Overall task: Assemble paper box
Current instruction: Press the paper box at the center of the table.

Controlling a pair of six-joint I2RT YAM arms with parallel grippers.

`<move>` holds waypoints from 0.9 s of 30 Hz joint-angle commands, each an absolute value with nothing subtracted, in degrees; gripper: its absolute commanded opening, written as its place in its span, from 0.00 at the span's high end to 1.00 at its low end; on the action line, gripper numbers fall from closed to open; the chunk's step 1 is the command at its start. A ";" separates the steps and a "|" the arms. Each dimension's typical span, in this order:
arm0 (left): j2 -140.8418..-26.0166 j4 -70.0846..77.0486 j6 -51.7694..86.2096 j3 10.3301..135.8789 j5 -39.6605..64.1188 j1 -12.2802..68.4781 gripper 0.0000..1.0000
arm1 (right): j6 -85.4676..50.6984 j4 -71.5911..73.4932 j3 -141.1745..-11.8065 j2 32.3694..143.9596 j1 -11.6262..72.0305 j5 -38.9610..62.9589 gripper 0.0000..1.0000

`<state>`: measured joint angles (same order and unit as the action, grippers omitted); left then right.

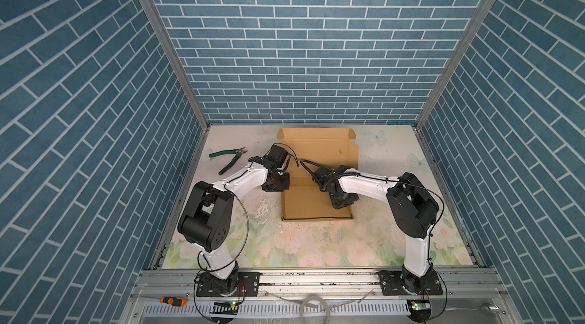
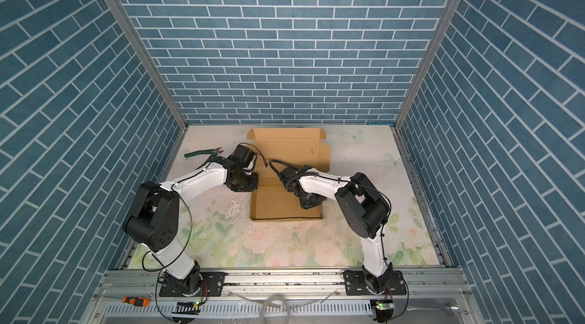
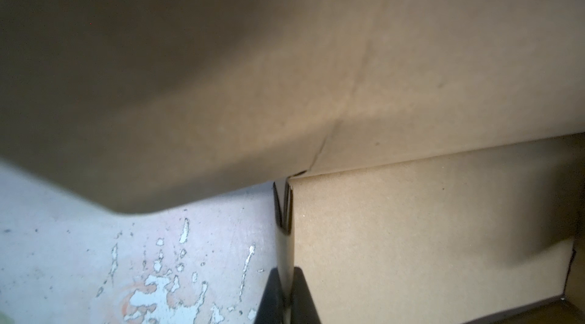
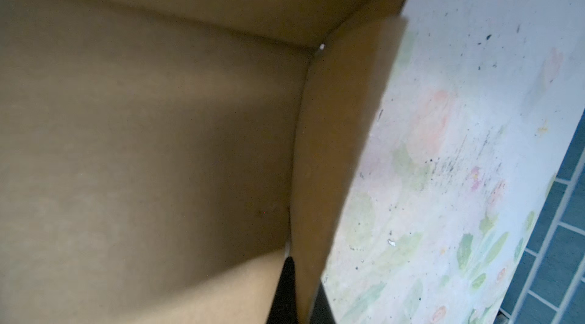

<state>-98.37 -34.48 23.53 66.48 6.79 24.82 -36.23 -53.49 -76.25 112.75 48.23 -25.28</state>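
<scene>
The right gripper (image 4: 303,281) clamps the upright side wall (image 4: 332,132) of the paper box (image 4: 142,148); floral tabletop (image 4: 459,123) lies at its three o'clock.

Worktop (image 1: 316,249): pale floral print with roses, leaves and butterflies. Surface scuffed; the print has flaked off in white patches just beside the left gripper (image 1: 278,185), outside the box wall. Dark specks show out past the right gripper (image 1: 341,201).

Paper box (image 1: 304,208) rests on it, open, its floor between the two grippers and its lid flap lying beyond them.

Green-handled pliers (image 1: 228,158) lie flat beyond the left gripper, to its outer side, apart from the box.
</scene>
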 commanded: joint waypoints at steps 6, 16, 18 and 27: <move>-96.64 -34.23 23.47 66.09 6.77 24.66 0.95 | -37.71 -52.06 -72.84 118.79 47.81 -23.54 1.00; -96.68 -34.51 23.08 66.23 6.41 24.69 0.95 | -37.97 -49.47 -71.86 118.60 47.72 -20.51 1.00; -96.78 -34.69 22.85 66.27 6.02 24.61 0.95 | -37.52 -48.44 -71.08 116.85 47.32 -19.35 1.00; -97.16 -35.76 22.13 66.19 5.25 24.66 0.95 | -32.23 -49.39 -72.45 107.23 43.71 -15.86 0.85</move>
<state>-98.37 -34.52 23.31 66.17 6.26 24.77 -34.46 -49.08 -73.17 108.36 44.45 -18.61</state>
